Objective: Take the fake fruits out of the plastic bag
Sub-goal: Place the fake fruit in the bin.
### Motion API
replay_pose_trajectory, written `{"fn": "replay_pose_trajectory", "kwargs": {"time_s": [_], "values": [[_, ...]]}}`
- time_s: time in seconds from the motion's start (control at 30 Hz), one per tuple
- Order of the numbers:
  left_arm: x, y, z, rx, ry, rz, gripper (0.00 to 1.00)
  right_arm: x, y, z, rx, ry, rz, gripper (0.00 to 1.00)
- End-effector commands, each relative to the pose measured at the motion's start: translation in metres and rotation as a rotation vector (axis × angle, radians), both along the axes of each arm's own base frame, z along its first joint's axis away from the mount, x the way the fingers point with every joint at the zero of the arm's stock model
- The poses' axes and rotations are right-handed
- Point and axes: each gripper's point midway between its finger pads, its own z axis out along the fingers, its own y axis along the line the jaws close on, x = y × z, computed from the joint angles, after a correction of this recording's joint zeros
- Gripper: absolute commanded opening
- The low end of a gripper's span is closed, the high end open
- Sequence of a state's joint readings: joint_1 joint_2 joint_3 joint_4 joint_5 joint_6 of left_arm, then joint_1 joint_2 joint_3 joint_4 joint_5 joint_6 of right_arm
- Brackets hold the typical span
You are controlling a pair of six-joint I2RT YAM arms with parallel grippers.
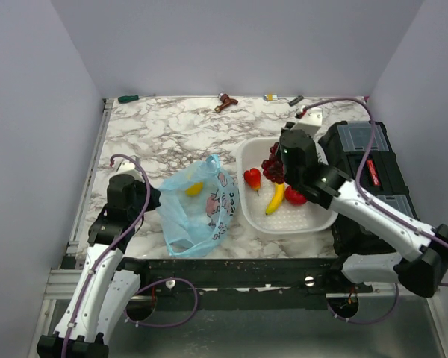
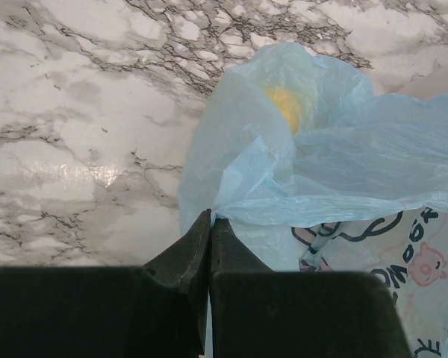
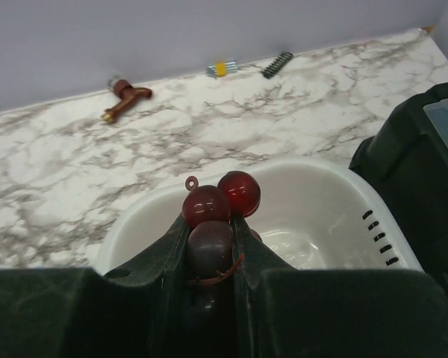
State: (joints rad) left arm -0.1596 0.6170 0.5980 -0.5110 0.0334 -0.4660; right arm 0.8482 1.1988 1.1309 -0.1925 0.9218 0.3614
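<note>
Closest, my right pincer (image 3: 209, 224) is clenched on the grape bunch (image 3: 207, 205) over the white basket (image 3: 336, 194), where the banana (image 1: 275, 198) lies. My left pincer (image 2: 210, 224) is squeezed tight on a fold of the plastic bag (image 2: 343, 149). Everything sits on a marble-patterned table (image 1: 164, 127) boxed in by plain grey walls (image 1: 231, 45). The lemon (image 2: 284, 104) is only a yellow blur through the bag's film. My fingers hide the lower grapes, and the small bits along the far edge are too tiny to name.
</note>
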Motion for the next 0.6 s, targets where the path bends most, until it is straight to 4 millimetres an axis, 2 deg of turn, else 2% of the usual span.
{"fn": "replay_pose_trajectory", "kwargs": {"time_s": [0.0,0.2,0.33,0.43,0.57], "values": [[0.002,0.003,0.005,0.021,-0.028,0.008,0.0,0.049,-0.012,-0.034,-0.035,0.098,-0.049,0.01],[0.002,0.001,0.006,0.016,-0.032,-0.006,0.0,0.096,-0.051,-0.086,-0.265,0.211,-0.251,0.01],[0.003,-0.003,0.006,0.006,-0.031,-0.022,0.0,0.117,-0.058,-0.121,-0.362,0.286,-0.28,0.01],[0.003,-0.003,0.007,0.01,-0.028,-0.026,0.0,0.123,-0.055,-0.145,-0.386,0.333,-0.255,0.06],[0.003,-0.001,0.008,0.011,-0.046,-0.016,0.0,0.12,-0.056,-0.176,-0.395,0.387,-0.263,0.11]]}}
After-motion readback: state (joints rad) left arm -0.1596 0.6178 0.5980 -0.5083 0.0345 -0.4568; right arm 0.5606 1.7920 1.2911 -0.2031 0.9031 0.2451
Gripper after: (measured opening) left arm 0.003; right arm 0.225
